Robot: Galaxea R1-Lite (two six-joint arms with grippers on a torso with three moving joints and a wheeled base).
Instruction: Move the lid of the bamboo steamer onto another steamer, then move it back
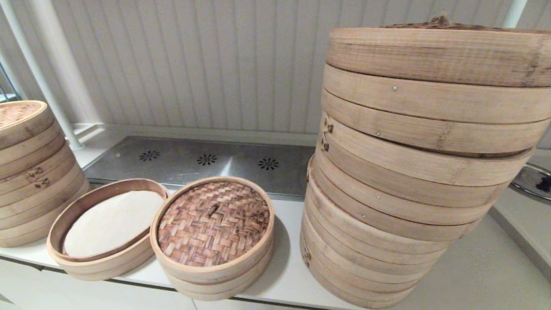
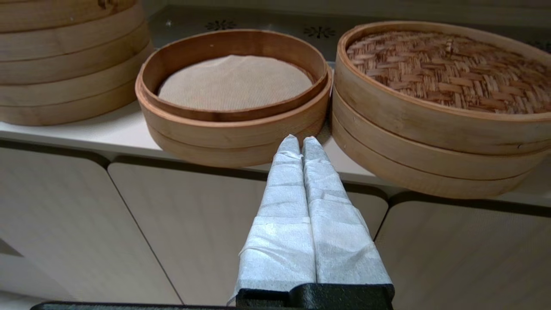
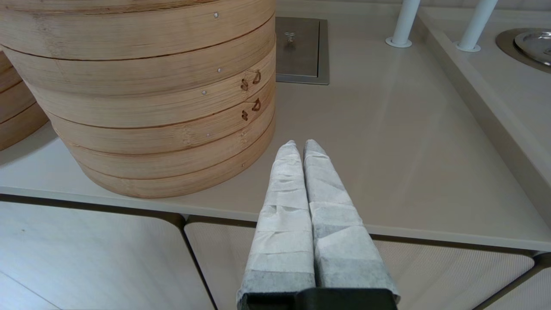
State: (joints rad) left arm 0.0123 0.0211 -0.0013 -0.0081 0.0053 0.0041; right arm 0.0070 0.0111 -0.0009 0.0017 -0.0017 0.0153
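Bamboo steamer lid (image 1: 213, 221) on its basket, touching open white-lined steamer (image 1: 107, 226); huge stack (image 1: 413, 172) right. Left gripper (image 2: 299, 140), right gripper (image 3: 299, 144): fingers pressed together, off the counter.

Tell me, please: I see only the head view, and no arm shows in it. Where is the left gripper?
Observer: The left gripper is shut, low before the counter edge, aimed between the open steamer and the bamboo steamer lid.
Operator: And the right one?
Observer: The right gripper is shut, at the counter edge beside the huge stack.
Operator: What lies behind that stack?
Observer: A metal plate set into the counter.
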